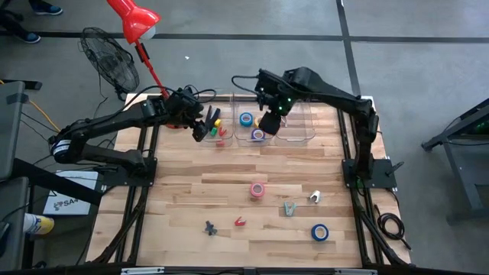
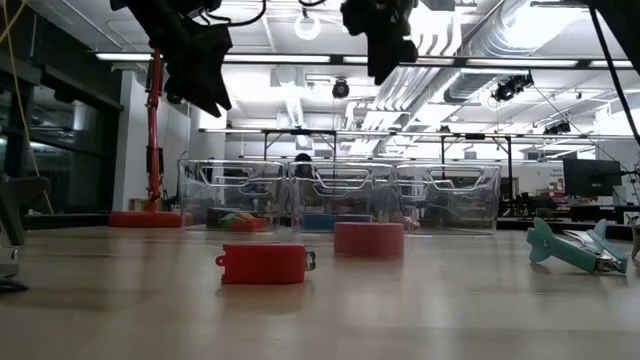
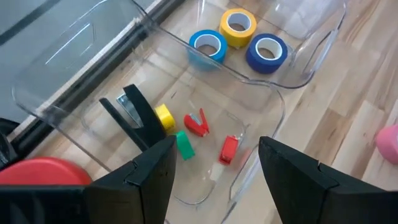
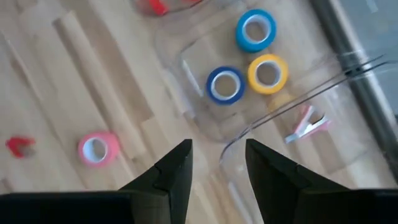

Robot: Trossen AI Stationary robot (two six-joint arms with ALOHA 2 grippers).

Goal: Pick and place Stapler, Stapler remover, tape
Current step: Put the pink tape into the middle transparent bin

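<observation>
We see the right gripper (image 1: 269, 122) hovering empty, fingers parted, above the middle clear bin (image 4: 205, 124), where a light blue tape roll (image 4: 255, 29), a dark blue roll (image 4: 225, 84) and a yellow roll (image 4: 268, 73) lie together beneath it. The left gripper (image 1: 205, 122) hangs partly open and empty over the neighbouring bin (image 3: 249, 168) holding small red pieces. On the table well apart from both lie a pink tape roll (image 1: 258, 189) and another blue roll (image 1: 319, 232).
</observation>
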